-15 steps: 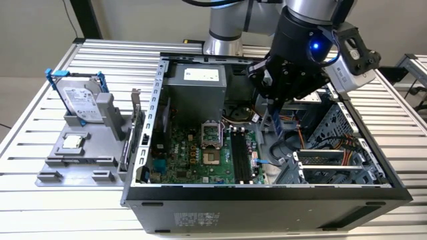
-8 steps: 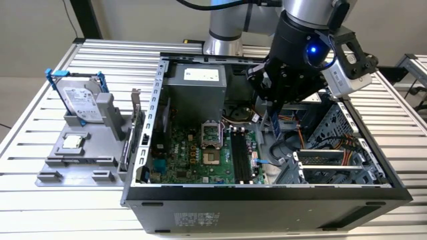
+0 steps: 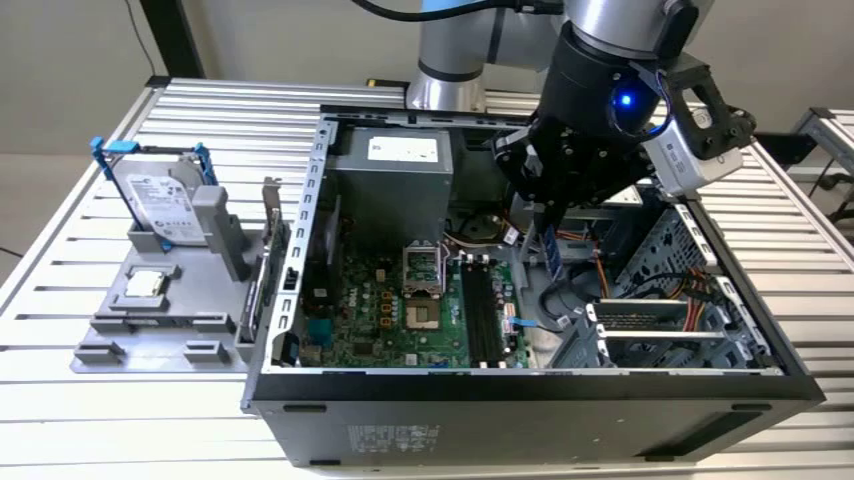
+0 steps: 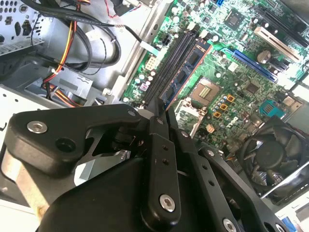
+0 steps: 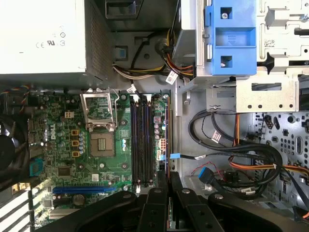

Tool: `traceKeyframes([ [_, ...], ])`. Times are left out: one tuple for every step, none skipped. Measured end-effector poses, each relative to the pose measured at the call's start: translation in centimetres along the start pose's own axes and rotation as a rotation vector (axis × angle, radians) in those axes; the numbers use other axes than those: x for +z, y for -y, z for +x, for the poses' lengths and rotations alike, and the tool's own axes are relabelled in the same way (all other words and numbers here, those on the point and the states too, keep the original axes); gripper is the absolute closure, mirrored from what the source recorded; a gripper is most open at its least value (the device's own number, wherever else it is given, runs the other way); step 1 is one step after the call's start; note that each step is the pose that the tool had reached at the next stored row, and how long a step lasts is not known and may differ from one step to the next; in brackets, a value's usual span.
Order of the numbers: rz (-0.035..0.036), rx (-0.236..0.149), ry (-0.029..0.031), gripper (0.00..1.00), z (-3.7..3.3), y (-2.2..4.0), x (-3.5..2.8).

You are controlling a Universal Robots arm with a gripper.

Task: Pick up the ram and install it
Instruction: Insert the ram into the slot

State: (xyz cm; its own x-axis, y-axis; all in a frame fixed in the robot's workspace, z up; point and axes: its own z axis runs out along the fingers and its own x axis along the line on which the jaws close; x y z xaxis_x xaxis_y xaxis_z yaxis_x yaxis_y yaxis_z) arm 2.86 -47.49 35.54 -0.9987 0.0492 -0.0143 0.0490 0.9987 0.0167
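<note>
1. Ram stands upright, pinched between the closed jaws of the gripper inside the open computer case.
2. Its blue board hangs to the right of the black memory slots on the motherboard.
3. Case rests on a slatted table.

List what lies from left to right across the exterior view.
Hard drive standing in the grey holder → motherboard inside the open computer case → black memory slots → tool holding the ram upright → orange cables by the drive bays.
</note>
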Motion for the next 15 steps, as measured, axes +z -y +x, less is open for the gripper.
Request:
traceKeyframes([
  [-0.0003,0.000,0.0001,1.00,0.00,0.00,0.05],
  [-0.0003,0.000,0.0000,1.00,0.00,0.00,0.08],
  [0.0001,0.000,0.0000,1.00,0.00,0.00,0.09],
  [-0.0001,0.000,0.0000,1.00,0.00,0.00,0.12],
  [-0.0004,0.000,0.0001,1.00,0.00,0.00,0.20],
  [-0.0001,0.000,0.0000,1.00,0.00,0.01,0.25],
  [0.0000,0.000,0.0000,1.00,0.00,0.01,0.33],
  [-0.0001,0.000,0.0000,1.00,0.00,0.01,0.47],
  [0.0000,0.000,0.0000,1.00,0.01,0.01,0.64],
  [0.0000,0.000,0.0000,1.00,0.01,0.01,0.81],
  [-0.0001,0.000,0.0001,1.00,0.01,0.02,1.01],
  [-0.0002,0.000,0.0001,1.00,0.01,0.02,1.19],
  [-0.0004,0.000,0.0001,1.00,0.02,0.02,1.38],
  [-0.0003,0.000,0.0003,1.00,0.03,0.03,1.56],
  [-0.0004,0.000,0.0003,1.00,0.05,0.03,1.73],
])
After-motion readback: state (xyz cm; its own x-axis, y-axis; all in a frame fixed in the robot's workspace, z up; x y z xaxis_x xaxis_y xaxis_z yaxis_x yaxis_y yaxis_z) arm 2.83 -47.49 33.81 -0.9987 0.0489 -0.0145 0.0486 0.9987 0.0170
